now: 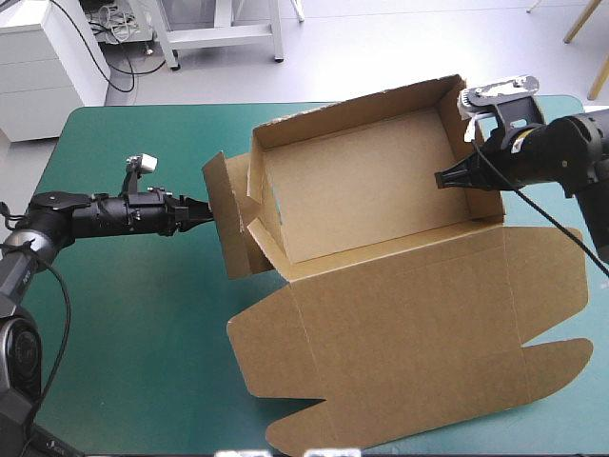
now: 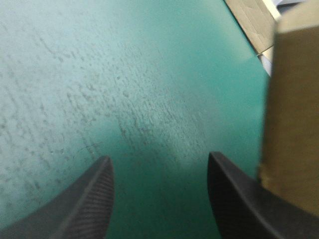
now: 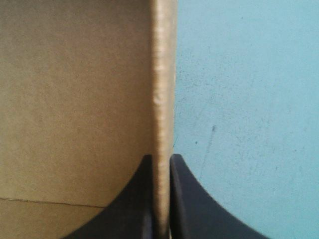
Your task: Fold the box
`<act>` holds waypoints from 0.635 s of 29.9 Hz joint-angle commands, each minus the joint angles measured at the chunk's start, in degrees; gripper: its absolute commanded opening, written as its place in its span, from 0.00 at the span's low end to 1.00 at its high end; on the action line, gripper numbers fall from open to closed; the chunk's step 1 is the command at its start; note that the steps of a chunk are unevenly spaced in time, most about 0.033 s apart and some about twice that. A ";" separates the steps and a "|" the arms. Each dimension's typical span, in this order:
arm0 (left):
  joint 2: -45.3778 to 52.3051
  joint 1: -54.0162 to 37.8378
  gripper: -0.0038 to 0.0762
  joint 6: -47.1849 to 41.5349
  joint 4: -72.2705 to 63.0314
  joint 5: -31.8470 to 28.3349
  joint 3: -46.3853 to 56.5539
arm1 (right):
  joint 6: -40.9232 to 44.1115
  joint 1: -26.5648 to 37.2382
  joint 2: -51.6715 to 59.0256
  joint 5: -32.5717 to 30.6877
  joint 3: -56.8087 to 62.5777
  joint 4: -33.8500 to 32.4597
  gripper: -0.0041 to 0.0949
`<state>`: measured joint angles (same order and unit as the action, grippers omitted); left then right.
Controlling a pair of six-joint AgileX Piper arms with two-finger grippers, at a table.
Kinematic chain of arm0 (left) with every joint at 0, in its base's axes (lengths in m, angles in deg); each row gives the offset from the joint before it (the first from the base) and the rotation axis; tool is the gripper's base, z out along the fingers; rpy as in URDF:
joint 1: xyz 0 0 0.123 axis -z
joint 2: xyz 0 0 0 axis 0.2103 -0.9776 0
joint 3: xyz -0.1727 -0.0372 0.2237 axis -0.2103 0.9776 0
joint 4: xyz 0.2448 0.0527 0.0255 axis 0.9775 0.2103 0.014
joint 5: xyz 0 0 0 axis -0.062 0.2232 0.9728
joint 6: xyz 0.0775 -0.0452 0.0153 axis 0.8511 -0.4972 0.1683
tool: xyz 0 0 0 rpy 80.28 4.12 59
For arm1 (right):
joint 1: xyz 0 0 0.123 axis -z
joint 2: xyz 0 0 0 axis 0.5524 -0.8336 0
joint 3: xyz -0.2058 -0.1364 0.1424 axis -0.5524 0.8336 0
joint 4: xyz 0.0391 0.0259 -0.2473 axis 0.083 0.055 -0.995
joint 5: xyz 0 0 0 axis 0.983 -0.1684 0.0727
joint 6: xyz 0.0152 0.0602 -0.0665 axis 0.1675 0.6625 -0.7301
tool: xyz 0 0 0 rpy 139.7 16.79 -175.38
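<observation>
The brown box (image 1: 371, 181) stands as an open tray with its walls raised, and its lid (image 1: 409, 343) lies flat toward the table's front. My right gripper (image 1: 445, 177) is shut on the tray's right wall; in the right wrist view the wall's edge (image 3: 162, 89) runs up between the fingers of that gripper (image 3: 160, 167). My left gripper (image 1: 203, 211) is at the loose flap (image 1: 225, 224) outside the tray's left wall. In the left wrist view this gripper (image 2: 159, 172) is open over the teal-green cover, with the flap (image 2: 294, 114) against the outside of one finger (image 2: 234, 199).
Teal-green cover (image 1: 133, 314) shows left and front-left of the box. The lid's rounded flaps reach close to the table's front edge (image 1: 285, 443). The tray's far right corner stands near the table's far right corner (image 1: 571, 100).
</observation>
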<state>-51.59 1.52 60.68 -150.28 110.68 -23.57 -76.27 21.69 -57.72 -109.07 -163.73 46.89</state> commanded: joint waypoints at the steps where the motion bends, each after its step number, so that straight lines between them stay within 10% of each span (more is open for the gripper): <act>1: 2.49 1.24 0.55 0.79 -5.39 5.92 -1.75 | 0.40 0.01 -0.17 4.59 -1.58 0.49 0.02; 19: 10.07 5.77 0.55 -2.17 -6.64 5.45 -1.75 | 0.40 0.01 -6.18 9.76 -1.58 -0.80 0.02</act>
<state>-46.36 6.82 59.29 -152.18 110.88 -23.61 -76.19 21.69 -65.27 -102.98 -163.73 46.13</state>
